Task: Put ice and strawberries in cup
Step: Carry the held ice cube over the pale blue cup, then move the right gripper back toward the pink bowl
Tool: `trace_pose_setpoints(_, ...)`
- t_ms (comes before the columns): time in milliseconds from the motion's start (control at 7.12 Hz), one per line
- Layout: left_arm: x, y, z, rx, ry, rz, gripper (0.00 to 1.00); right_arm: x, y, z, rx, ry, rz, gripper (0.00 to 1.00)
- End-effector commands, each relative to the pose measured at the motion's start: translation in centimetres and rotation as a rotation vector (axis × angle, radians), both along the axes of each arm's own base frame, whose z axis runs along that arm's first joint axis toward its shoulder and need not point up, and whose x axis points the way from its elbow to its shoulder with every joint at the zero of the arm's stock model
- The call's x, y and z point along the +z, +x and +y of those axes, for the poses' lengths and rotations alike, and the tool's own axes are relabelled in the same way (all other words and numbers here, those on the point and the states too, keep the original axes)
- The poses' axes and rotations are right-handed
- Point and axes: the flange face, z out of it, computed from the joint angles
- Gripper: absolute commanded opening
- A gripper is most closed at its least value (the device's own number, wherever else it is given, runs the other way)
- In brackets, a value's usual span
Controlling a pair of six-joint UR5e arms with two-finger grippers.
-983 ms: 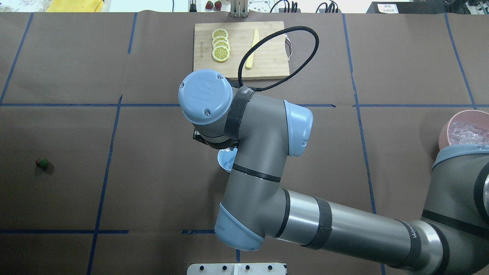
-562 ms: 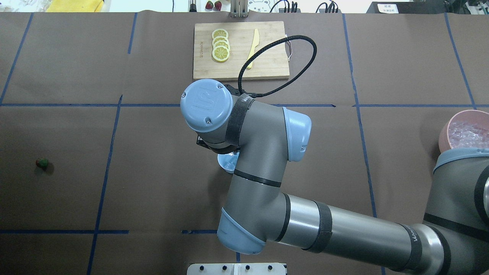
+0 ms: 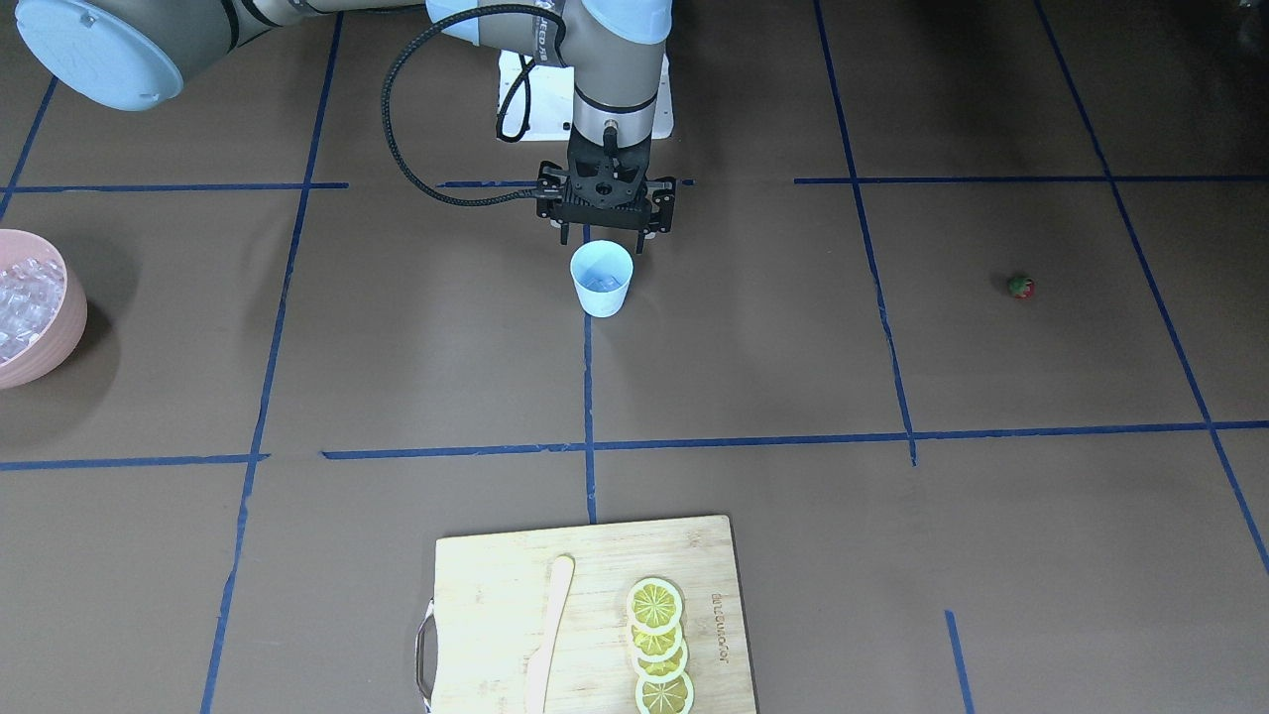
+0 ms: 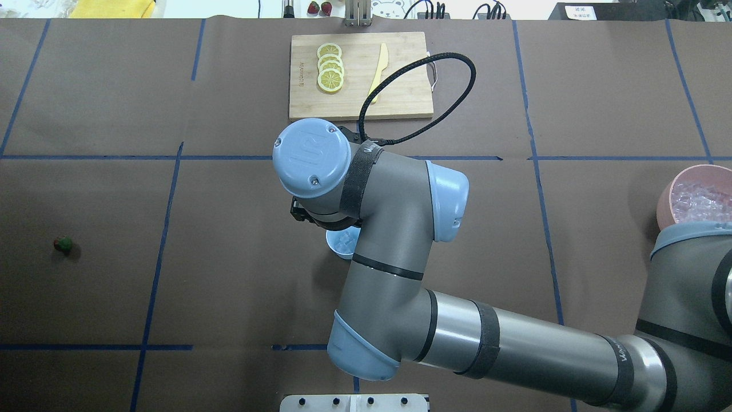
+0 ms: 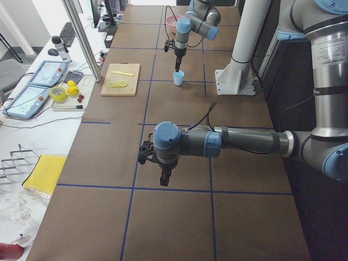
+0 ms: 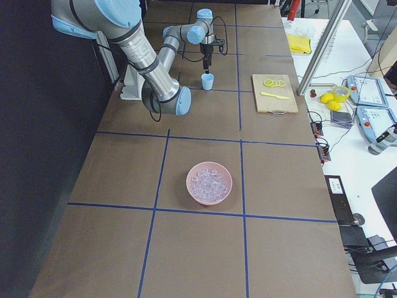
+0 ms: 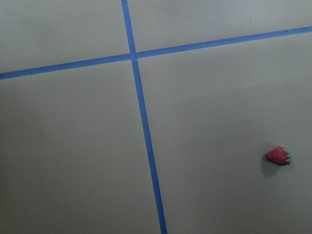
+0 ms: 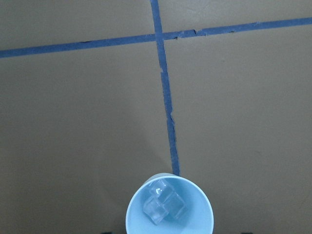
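Observation:
The pale blue cup (image 3: pixel 602 283) stands upright near the table's middle, on a blue tape line. The right wrist view looks down into the cup (image 8: pixel 135 214), where a few clear ice cubes (image 8: pixel 163 204) lie at the bottom. My right gripper (image 3: pixel 605 238) hangs just above the rim, open, with nothing between its fingers. More ice (image 4: pixel 700 197) fills a pink bowl (image 3: pixel 61 337) on my right. One strawberry (image 4: pixel 63 245) lies alone far to my left, and the left wrist view shows the strawberry (image 7: pixel 278 155) below it. My left gripper (image 5: pixel 163 178) hovers over the table; I cannot tell its state.
A bamboo cutting board (image 4: pixel 400 91) at the table's far side holds lemon slices (image 4: pixel 330 67) and a pale knife (image 4: pixel 378 71). The right arm's cable (image 4: pixel 452 91) loops beside the arm. Blue tape lines divide the brown table cover.
The right wrist has shifted a little toward the robot's side over the cup. Ice cubes still show inside the cup, as before.

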Motion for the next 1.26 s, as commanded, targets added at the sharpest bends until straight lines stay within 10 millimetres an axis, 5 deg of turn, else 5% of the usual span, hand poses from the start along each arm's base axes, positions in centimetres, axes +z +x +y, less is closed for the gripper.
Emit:
trace_pose_setpoints(0, -0.6, 0.0, 0.0, 0.0, 0.012, 0.0, 1.0, -0.1, 4.6, -4.0, -0.008, 0.06, -0.016, 0.97)
trace_pose_setpoints(140, -1.2, 0.0, -0.4, -0.001, 0.023, 0.0, 1.0, 1.7, 9.1, -7.1, -0.042, 0.057, -0.033, 0.97)
trace_pose_setpoints(562, -2.5, 0.1, -1.5, -0.003, 0.05, 0.0, 1.0, 11.3, 28.4, -14.3, -0.183, 0.133, -0.088, 0.98)
trace_pose_setpoints(843, -4.2, 0.0, -3.5, -0.007, 0.129, -0.007, 1.0, 22.0, 40.0, -16.4, -0.304, 0.205, -0.041, 0.98)
trace_pose_setpoints(1124, -5.3, 0.1, -4.7, -0.003, 0.16, 0.001, 1.0, 31.6, 53.3, -15.9, -0.357, 0.26, -0.024, 0.98)
